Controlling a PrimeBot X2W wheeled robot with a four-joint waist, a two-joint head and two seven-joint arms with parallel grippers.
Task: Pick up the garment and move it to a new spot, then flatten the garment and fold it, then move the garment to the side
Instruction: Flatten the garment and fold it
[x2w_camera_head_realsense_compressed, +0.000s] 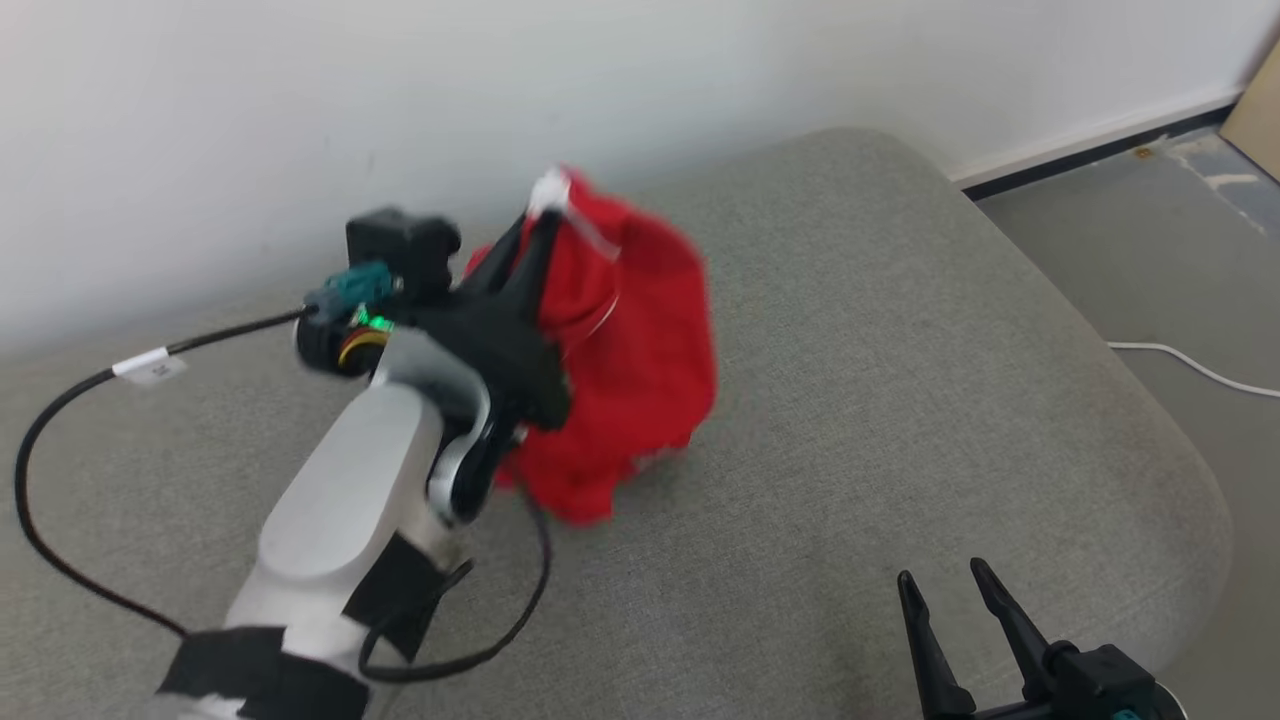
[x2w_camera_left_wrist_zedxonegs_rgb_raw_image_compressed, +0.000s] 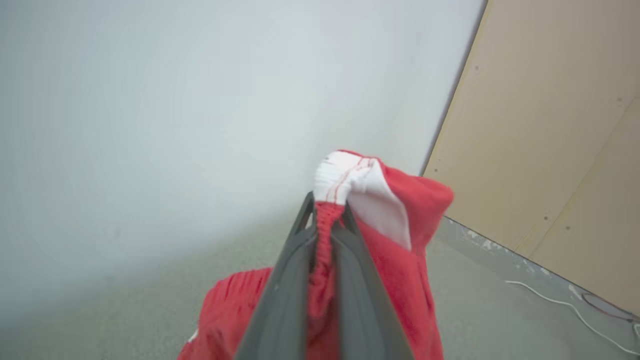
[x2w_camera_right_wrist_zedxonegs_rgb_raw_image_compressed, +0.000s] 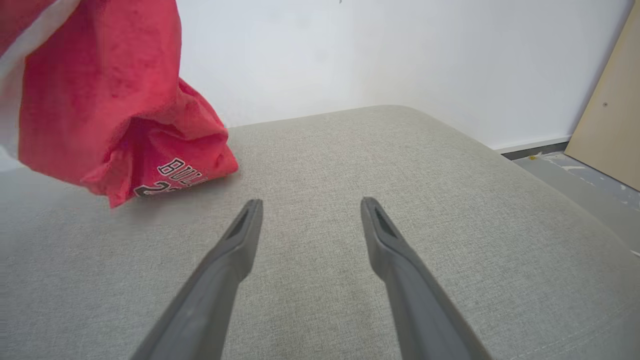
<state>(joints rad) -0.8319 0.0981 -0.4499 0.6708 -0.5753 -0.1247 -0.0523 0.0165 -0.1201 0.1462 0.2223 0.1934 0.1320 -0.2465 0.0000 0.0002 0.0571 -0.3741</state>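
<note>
While the left pincer (x2w_camera_left_wrist_zedxonegs_rgb_raw_image_compressed: 325, 205) is shut tight on the white-edged top of the red garment (x2w_camera_head_realsense_compressed: 640, 340), the cloth hangs in a bunched mass over the back left part of the grey cushion (x2w_camera_head_realsense_compressed: 900, 350). I cannot tell if its low end touches the cushion. The right pincer (x2w_camera_right_wrist_zedxonegs_rgb_raw_image_compressed: 310, 205) is wide and holds nothing, low over the cushion's front right part. I think the left arm must carry the garment across the cushion.
</note>
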